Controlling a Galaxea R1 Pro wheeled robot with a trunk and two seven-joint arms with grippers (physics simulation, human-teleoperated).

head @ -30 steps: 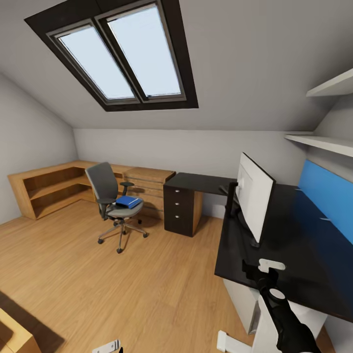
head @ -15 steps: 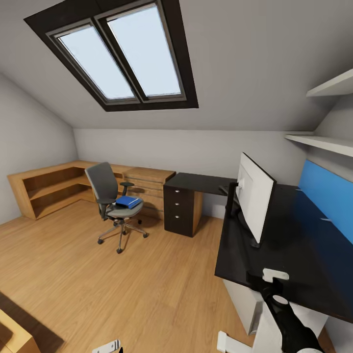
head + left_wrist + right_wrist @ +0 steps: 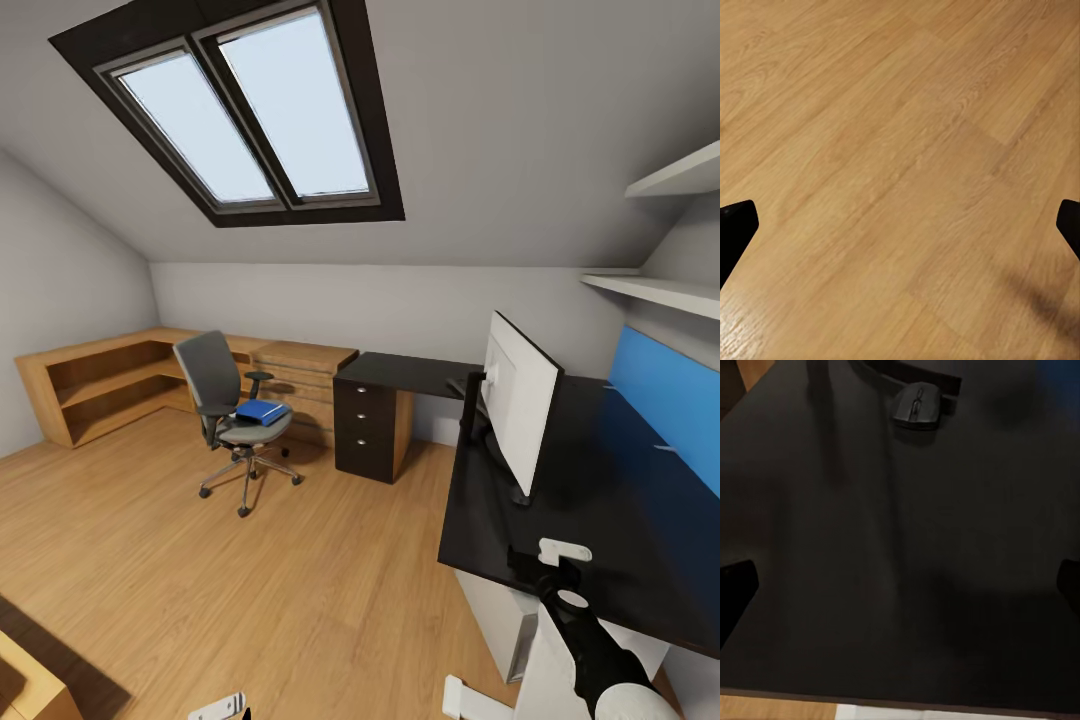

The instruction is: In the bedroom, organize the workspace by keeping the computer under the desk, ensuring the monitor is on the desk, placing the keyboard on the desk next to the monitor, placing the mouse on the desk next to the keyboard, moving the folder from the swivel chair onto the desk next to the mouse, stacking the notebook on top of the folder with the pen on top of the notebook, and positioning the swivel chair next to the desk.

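- While the right claw (image 3: 562, 562) hangs over the near part of the tabletop (image 3: 600, 500), its fingers are spread wide with nothing held; in the right wrist view the two tips sit at opposite frame edges.
- The left claw (image 3: 900, 225) is likewise spread and empty, with the wooden floor (image 3: 900, 150) beneath it.
- The mouse (image 3: 916, 405) lies on the tabletop beyond the right claw, just beside a dark curved edge judged to be the monitor base. Its long axis runs roughly along the line of the claw's reach, button end pointing back toward the claw.
- The monitor (image 3: 518, 400) stands upright on the tabletop, edge-on to the head camera, its wide axis running near to far.
- The folder (image 3: 262, 411) lies flat on the seat of the swivel chair (image 3: 228, 400), well apart from the tabletop at far left, its long axis slanting across the seat.
- Risk: a reach toward the mouse could strike the monitor base or neck and tip the screen.
- Risk: the casters could let the chair roll when the folder is gripped, and the folder could slide off.
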